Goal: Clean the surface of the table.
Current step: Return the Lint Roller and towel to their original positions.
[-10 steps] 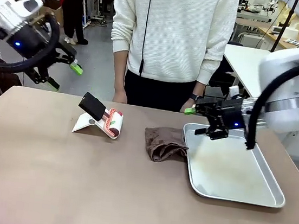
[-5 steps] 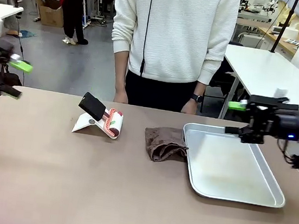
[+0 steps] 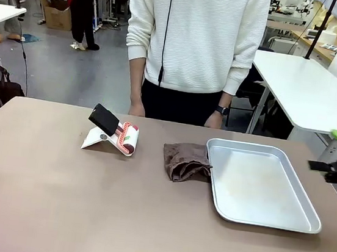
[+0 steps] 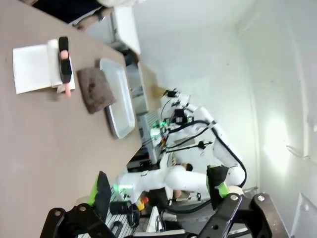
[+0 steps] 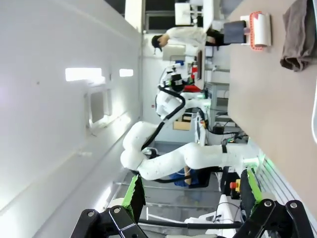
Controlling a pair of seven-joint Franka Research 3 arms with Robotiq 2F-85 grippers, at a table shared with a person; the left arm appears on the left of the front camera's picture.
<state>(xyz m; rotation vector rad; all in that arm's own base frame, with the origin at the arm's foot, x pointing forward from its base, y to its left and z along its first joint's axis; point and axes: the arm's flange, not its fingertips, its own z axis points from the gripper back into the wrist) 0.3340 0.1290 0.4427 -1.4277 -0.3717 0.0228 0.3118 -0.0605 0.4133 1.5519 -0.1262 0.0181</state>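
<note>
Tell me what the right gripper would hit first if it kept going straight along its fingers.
Likely nothing on the table. The right gripper, jaws open, points past the table's edge toward the other white arm and the room beyond; depth is unclear, so that arm is the nearest candidate.

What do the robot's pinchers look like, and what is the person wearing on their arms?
Each gripper is black, with two fingers tipped in bright green pads: the left gripper and the right gripper look alike, on jointed black links. The person wears a cream ribbed sweater with long sleeves and a dark watch on one wrist.
</note>
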